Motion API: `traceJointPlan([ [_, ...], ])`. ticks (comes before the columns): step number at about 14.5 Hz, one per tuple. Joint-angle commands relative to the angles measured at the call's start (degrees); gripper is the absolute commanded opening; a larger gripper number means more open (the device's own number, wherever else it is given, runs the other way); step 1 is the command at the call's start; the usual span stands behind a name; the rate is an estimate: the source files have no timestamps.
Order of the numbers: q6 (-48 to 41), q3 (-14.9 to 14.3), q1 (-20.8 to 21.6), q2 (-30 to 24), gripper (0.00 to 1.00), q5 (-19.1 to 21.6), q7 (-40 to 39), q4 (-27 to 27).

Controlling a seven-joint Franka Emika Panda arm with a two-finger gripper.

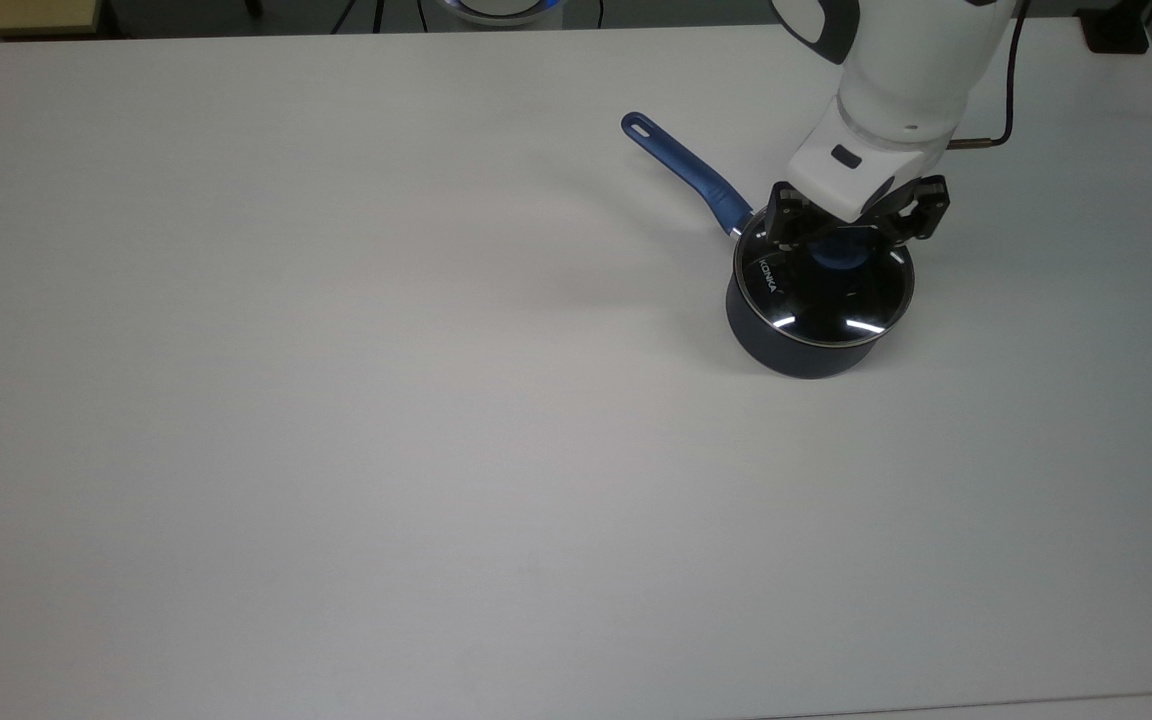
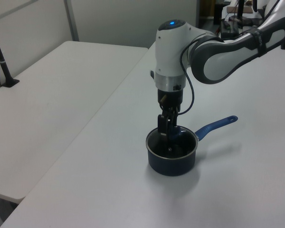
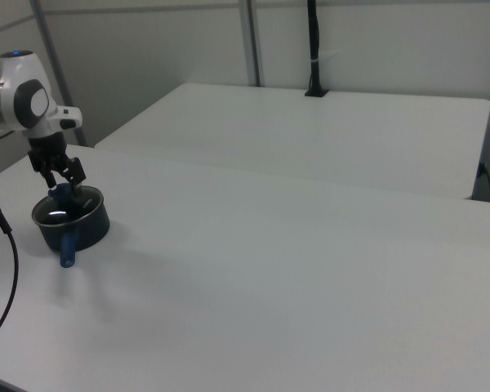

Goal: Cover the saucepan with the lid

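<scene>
The lid (image 1: 826, 290) sits level on the rim of the saucepan (image 1: 804, 352), which stands on the white worktop (image 1: 336, 400) toward the top view's right. The gripper (image 1: 844, 243) hangs directly above, its 2 jaws spread to either side of the blue knob (image 1: 839, 256); whether they touch it cannot be told. The saucepan's blue handle (image 1: 681, 172) points to the top view's upper left.
</scene>
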Motion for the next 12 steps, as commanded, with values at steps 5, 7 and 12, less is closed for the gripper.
traceJointPlan([
  [5, -12.6, -1.12, -10.17, -15.41, 1.0, -1.94, -8.79, -6.4],
  [7, -13.49, -1.12, -15.89, -24.19, 1.0, -3.88, -16.51, -14.05],
  [12, -20.08, -1.12, -26.8, -29.6, 1.0, -4.32, -21.21, -14.44],
])
